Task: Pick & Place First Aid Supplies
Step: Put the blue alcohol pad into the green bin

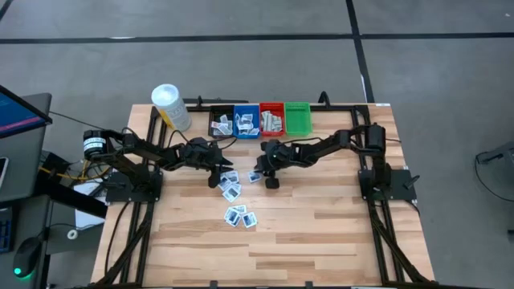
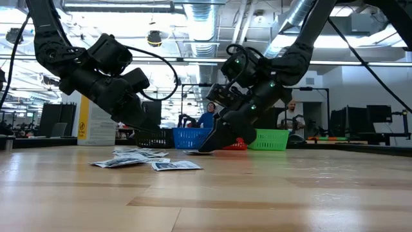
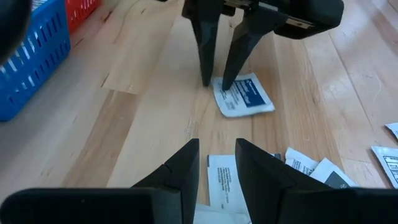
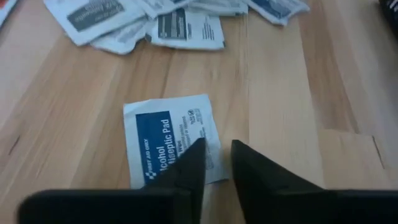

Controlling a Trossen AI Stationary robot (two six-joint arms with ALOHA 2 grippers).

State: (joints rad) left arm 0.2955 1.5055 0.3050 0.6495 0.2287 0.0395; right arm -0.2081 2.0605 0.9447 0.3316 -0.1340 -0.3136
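The pale wooden desk (image 1: pixel 321 233) carries four small bins along its far edge: black bin (image 1: pixel 222 122), blue bin (image 1: pixel 246 120), red bin (image 1: pixel 271 119), green bin (image 1: pixel 297 117). Beside the black bin stands a white-capped yellow container (image 1: pixel 170 107). In front of the blue bin, white packets (image 1: pixel 233 193) lie scattered flat on the wood.

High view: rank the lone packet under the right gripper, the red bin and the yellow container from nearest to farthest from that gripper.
From the right gripper:
1. Lone packet, at its fingertips.
2. Red bin, in the bin row at the table's far edge.
3. Yellow container, far-left corner, beyond the left arm.
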